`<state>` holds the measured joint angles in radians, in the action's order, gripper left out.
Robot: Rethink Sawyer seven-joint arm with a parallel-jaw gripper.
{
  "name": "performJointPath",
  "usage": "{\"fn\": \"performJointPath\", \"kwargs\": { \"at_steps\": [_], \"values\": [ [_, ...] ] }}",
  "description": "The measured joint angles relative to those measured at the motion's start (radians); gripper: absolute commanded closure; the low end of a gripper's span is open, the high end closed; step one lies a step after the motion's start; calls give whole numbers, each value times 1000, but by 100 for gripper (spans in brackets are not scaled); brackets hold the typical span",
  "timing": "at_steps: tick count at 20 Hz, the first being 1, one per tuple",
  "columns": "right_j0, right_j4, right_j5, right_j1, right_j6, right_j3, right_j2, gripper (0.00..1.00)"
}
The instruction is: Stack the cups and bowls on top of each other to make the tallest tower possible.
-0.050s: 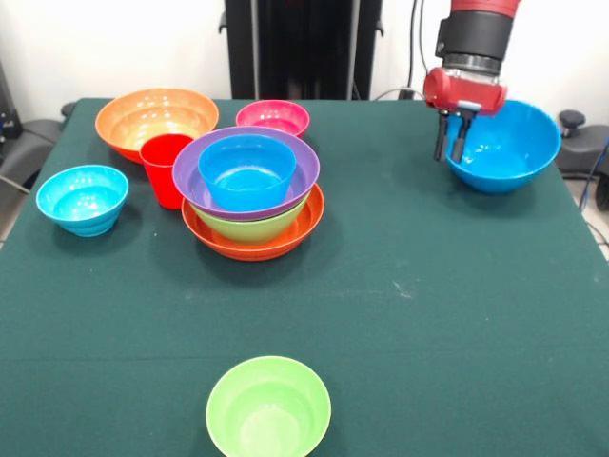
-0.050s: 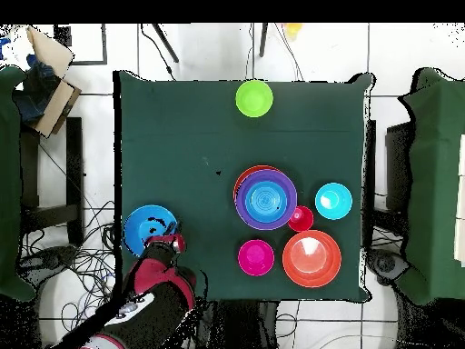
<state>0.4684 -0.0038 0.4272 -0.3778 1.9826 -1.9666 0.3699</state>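
Tower (image 1: 252,205) nests blue, purple, green, orange bowls; gripper (image 1: 451,138), fingers narrowly parted, holds the big blue bowl's rim.

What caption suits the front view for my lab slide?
Gripper at the rim of a big blue bowl, across the table from a four-bowl stack on an orange base.

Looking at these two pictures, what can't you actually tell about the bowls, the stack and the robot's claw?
- Gripper: front view shows two dark fingers at the big blue bowl, but not how firmly they pinch its rim; overhead, the arm covers them.
- Tower: any bowl nested under the purple bowl beyond the green one is hidden in both views.
- Lone green bowl: its front is cut off by the front view's bottom edge.
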Motion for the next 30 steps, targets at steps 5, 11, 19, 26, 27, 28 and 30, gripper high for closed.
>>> {"fn": "performJointPath", "kwargs": {
  "at_steps": [5,11,19,26,27,28,30],
  "values": [
    [-114,-61,-109,-102,0,-4,-36,100],
    [-252,-119,-242,-215,0,-9,-95,100],
    [-400,-181,-350,-313,0,-16,-201,100],
    [-467,-206,-426,-409,0,-34,-272,100],
    [-472,-206,-435,-420,0,-37,-278,100],
    [-480,-207,-448,-435,0,-42,-285,100],
    [-526,-207,-508,-506,0,-66,-325,100]
  ]
}}
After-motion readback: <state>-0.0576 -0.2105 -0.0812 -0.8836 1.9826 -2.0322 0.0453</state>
